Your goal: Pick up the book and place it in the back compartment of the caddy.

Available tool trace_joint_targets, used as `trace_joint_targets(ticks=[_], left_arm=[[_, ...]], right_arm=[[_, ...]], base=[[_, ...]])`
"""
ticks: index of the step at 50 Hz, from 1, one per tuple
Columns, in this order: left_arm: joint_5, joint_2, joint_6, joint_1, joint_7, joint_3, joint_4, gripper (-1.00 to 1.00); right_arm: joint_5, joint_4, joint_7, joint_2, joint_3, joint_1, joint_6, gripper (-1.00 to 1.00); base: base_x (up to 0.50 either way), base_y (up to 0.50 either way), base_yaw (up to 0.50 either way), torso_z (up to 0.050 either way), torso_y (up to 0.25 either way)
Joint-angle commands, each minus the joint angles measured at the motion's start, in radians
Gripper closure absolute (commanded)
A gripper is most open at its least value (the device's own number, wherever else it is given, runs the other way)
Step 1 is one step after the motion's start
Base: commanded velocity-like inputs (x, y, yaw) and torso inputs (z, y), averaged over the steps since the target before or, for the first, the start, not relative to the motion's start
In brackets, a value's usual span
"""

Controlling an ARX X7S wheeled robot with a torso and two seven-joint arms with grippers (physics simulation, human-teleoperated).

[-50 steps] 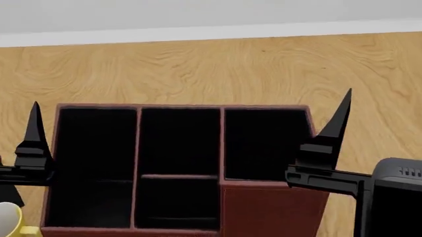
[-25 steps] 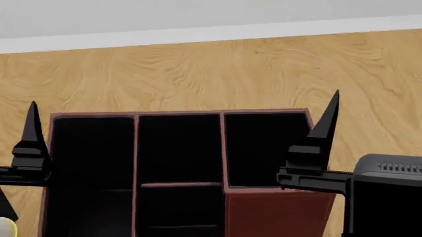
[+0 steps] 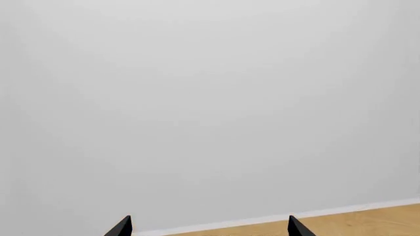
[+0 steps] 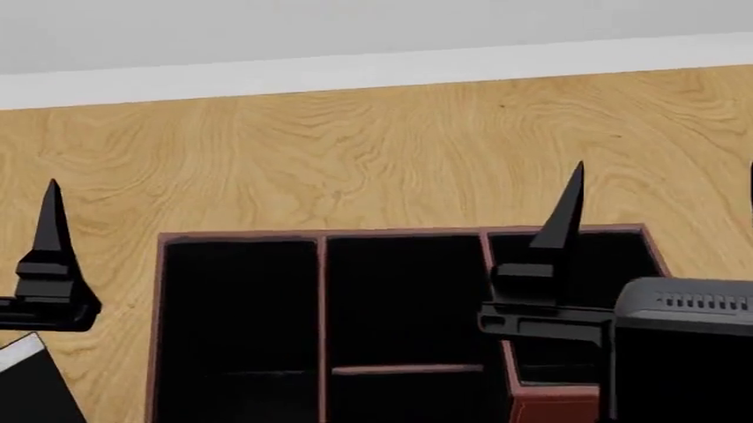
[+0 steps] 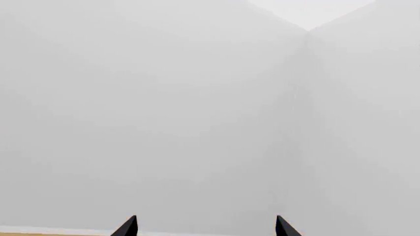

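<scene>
Left end effector [image 3: 208,227]: fingers spread, nothing between them. Raised and level, wrist view shows only wall and a strip of wood, so it's parked, not working.
Right end effector [image 5: 204,226]: fingers also spread and empty. In the head view it hangs over the caddy's right-hand section, pointing at the far edge of the surface.
Why held so: judgement – both up and spread as a neutral carry pose, nothing grasped yet.
Book [image 4: 33,388]: likely the dark slab with a white edge at the near left of the surface, just below the left end effector and mostly cut off by the frame. ID not certain.
Caddy [image 4: 159,308]: near middle of the surface, open side up, dark interior, reddish dividers.
Back compartment [image 4: 406,397]: middle column, farther part past the cross divider, in full view; looks unfilled.
Surface [image 4: 376,150]: wood grain, bare toward the far edge.
Stage: judgement – pick not started; left arm is the closer one.
</scene>
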Motion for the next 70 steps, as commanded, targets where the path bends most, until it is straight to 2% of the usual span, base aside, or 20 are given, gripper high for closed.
trace_joint_targets(ticks=[1, 11, 19, 25, 27, 30, 33, 35, 40, 43, 47, 52, 56, 64, 70], left_arm=[[-0.013, 0.0, -0.007, -0.003, -0.001, 0.005, 0.001, -1.0], [-0.035, -0.017, -0.099, -0.041, -0.013, 0.002, 0.077, -1.0], [-0.029, -0.026, -0.086, -0.047, -0.012, 0.012, 0.076, -1.0], [-0.083, -0.053, -0.225, -0.123, -0.015, -0.055, 0.094, -1.0], [-0.075, -0.094, -0.258, -0.148, -0.005, -0.044, 0.105, -1.0], [-0.155, -0.124, -0.334, -0.21, 0.053, -0.1, 0.09, -1.0], [-0.139, -0.173, -0.367, -0.256, 0.061, -0.089, 0.055, -1.0], [-0.189, -0.187, -0.41, -0.302, 0.096, -0.139, 0.016, -1.0], [-0.201, -0.313, -0.517, -0.428, 0.165, -0.105, -0.08, -1.0], [-0.224, -0.356, -0.575, -0.515, 0.201, -0.107, -0.136, -1.0], [-0.222, -0.412, -0.627, -0.612, 0.232, -0.061, -0.211, -1.0], [-0.199, -0.505, -0.673, -0.702, 0.303, 0.092, -0.296, -1.0], [-0.196, -0.545, -0.705, -0.764, 0.351, 0.171, -0.333, -1.0], [-0.168, -0.568, -0.73, -0.909, 0.405, 0.281, -0.436, -1.0], [-0.127, -0.555, -0.656, -0.961, 0.448, 0.374, -0.573, -1.0]], right_arm=[[0.008, -0.006, -0.002, 0.0, 0.013, -0.004, -0.007, -1.0], [0.033, -0.006, -0.029, 0.012, 0.02, 0.0, -0.009, -1.0], [0.036, -0.007, -0.022, 0.007, 0.017, 0.003, 0.001, -1.0], [0.036, -0.006, -0.018, 0.007, 0.018, 0.0, -0.005, -1.0], [0.038, -0.004, -0.018, 0.006, 0.019, -0.001, -0.009, -1.0], [0.043, -0.001, -0.02, 0.003, 0.021, -0.003, -0.017, -1.0], [0.053, -0.001, -0.024, -0.003, 0.032, -0.007, -0.027, -1.0], [0.055, -0.002, -0.024, -0.002, 0.033, -0.008, -0.028, -1.0], [0.061, -0.006, -0.026, -0.003, 0.039, -0.011, -0.031, -1.0], [0.054, -0.008, -0.02, 0.002, 0.023, -0.008, -0.028, -1.0], [0.052, -0.013, -0.018, 0.004, 0.017, -0.009, -0.031, -1.0], [0.051, -0.007, -0.013, 0.003, 0.009, -0.009, -0.042, -1.0], [0.049, 0.0, -0.012, 0.004, 0.0, -0.006, -0.044, -1.0], [0.045, 0.023, -0.007, 0.006, -0.011, -0.009, -0.061, -1.0], [0.035, 0.051, 0.0, 0.01, -0.024, -0.012, -0.086, -1.0]], base=[[0.0, 0.0, 0.0, 0.0, 0.0], [0.0, 0.0, 0.0, 0.0, 0.0], [-0.02, -0.22, 0.0, 0.0, 0.0], [0.0, 0.0, 0.0, 0.0, 0.0], [0.0, 0.0, 0.0, 0.0, 0.0], [0.0, 0.0, 0.0, 0.0, 0.0], [0.0, 0.0, 0.0, 0.0, 0.0], [0.0, 0.0, 0.0, 0.0, 0.0], [0.0, 0.0, 0.0, 0.0, 0.0], [0.0, 0.0, 0.0, 0.0, 0.0], [0.0, 0.0, 0.0, 0.0, 0.0], [0.0, 0.0, 0.0, 0.0, 0.0], [0.0, 0.0, 0.0, 0.0, 0.0], [0.0, 0.0, 0.0, 0.0, 0.0], [0.0, 0.0, 0.0, 0.0, 0.0]])
